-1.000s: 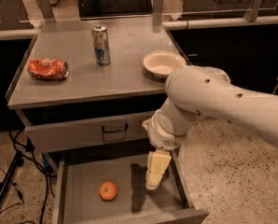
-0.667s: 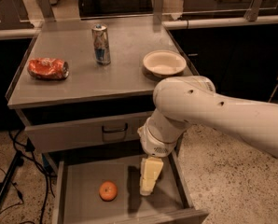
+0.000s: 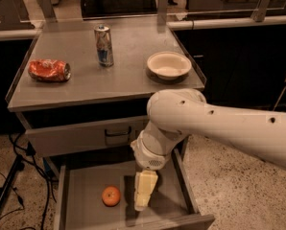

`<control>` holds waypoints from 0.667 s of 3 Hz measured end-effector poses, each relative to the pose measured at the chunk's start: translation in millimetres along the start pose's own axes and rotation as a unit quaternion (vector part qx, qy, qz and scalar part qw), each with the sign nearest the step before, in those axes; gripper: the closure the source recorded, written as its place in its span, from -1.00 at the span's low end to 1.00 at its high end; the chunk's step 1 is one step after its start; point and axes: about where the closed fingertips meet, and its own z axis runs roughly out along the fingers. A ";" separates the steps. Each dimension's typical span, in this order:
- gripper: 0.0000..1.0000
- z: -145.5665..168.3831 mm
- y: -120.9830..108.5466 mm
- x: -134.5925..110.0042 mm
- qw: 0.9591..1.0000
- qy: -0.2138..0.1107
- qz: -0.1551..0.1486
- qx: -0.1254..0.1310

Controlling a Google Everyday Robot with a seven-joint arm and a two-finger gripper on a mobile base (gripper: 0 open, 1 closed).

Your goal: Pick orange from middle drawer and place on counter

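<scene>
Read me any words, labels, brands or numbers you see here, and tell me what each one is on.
No text can be read.
Can: blue and silver print, too blurred to read.
Red can: no legible print.
Hand, in the drawer beside the orange: no markings seen.

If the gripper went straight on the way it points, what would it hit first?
Probably the bare floor of the middle drawer, beside the orange, not the fruit itself. The gripper points down inside the drawer; depth is uncertain.
</scene>
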 end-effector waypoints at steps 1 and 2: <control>-1.00 24.1 4.0 -16.7 0.999 -0.023 -0.018 -0.020; -1.00 24.3 4.0 -16.8 0.999 -0.024 -0.018 -0.020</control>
